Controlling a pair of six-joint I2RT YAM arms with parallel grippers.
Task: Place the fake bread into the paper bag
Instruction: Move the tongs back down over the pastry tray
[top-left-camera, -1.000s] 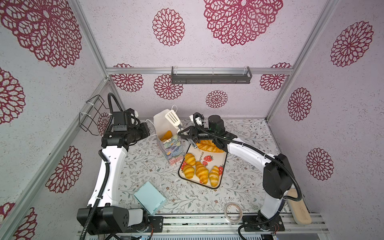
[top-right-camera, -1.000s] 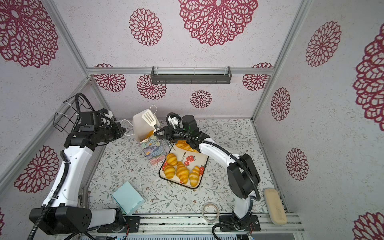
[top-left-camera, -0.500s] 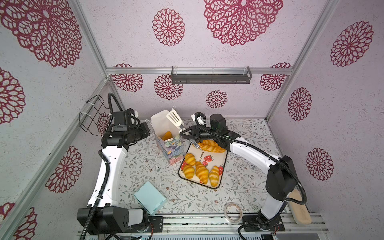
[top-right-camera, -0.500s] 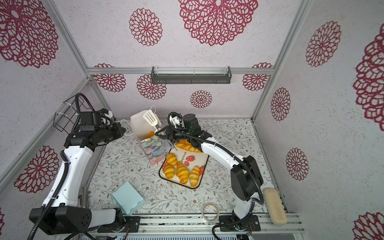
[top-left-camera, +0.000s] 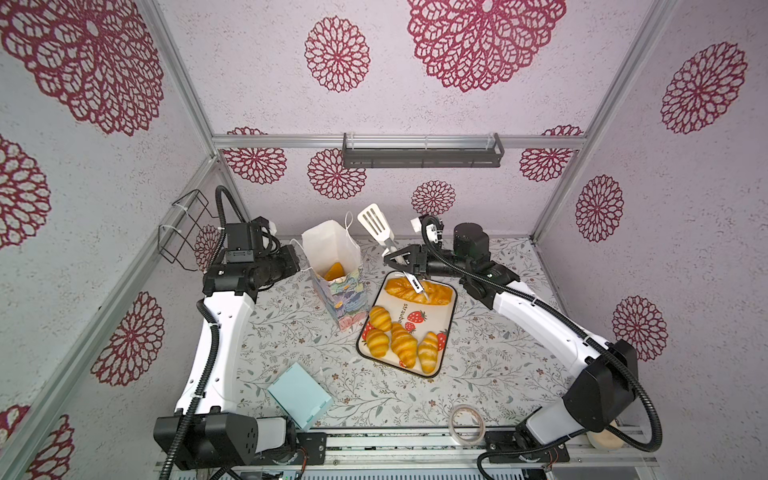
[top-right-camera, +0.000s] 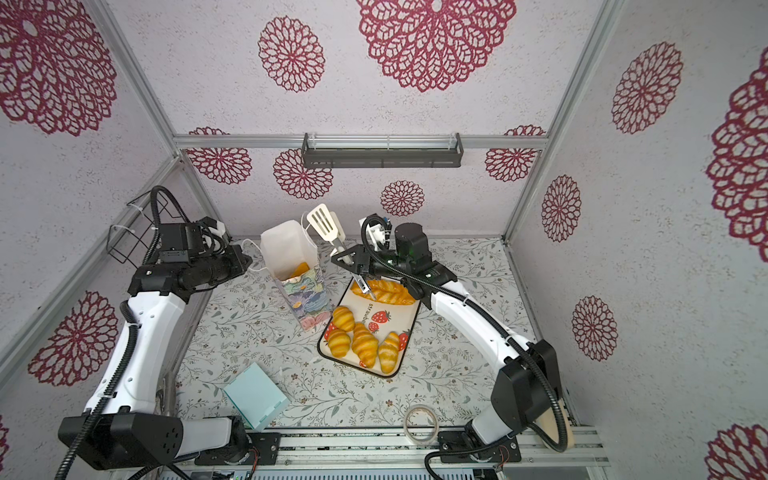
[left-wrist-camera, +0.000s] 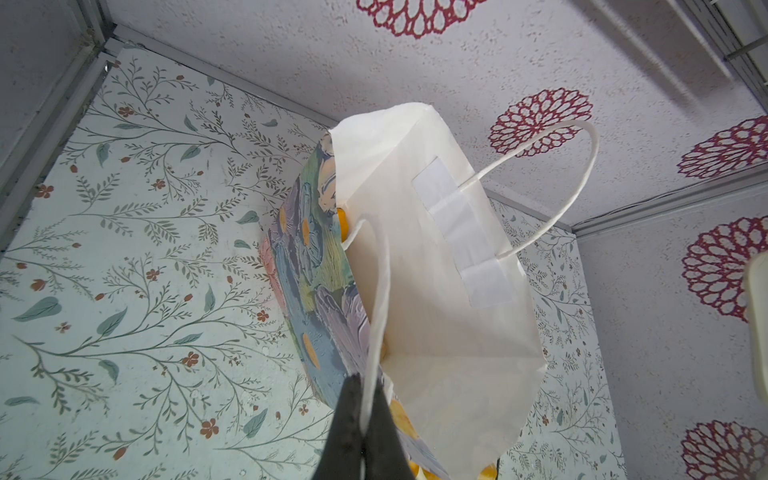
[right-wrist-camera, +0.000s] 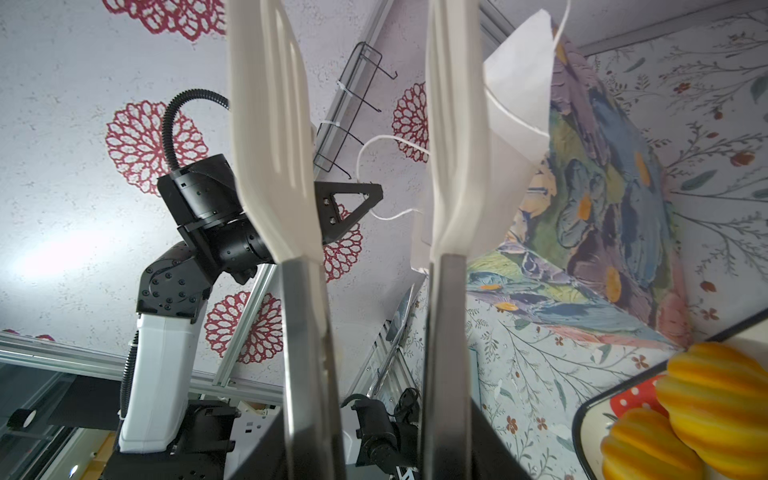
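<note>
The left arm, elbow bent, has its left tool (left-wrist-camera: 363, 432) clenched on the thin white cord handle (left-wrist-camera: 379, 299) of the tall floral paper bag (top-left-camera: 347, 299). The right arm reaches over the strawberry-print tray (top-left-camera: 434, 318), right tool (top-left-camera: 405, 264) grasping white slotted tongs (top-left-camera: 376, 222). The glossy orange fake bread (top-left-camera: 401, 343) lies there; one piece is bagged.

- The paper bag (top-left-camera: 332, 253) stands upright, its mouth gaping upward.
- White tongs (top-left-camera: 375, 224) rise just beside its rim, on the tray (top-left-camera: 434, 311) side.
- Its cord handle (left-wrist-camera: 379, 299) curves loosely off the opposite side.
- Bare table (top-left-camera: 291, 332) lies left of the bag.
</note>
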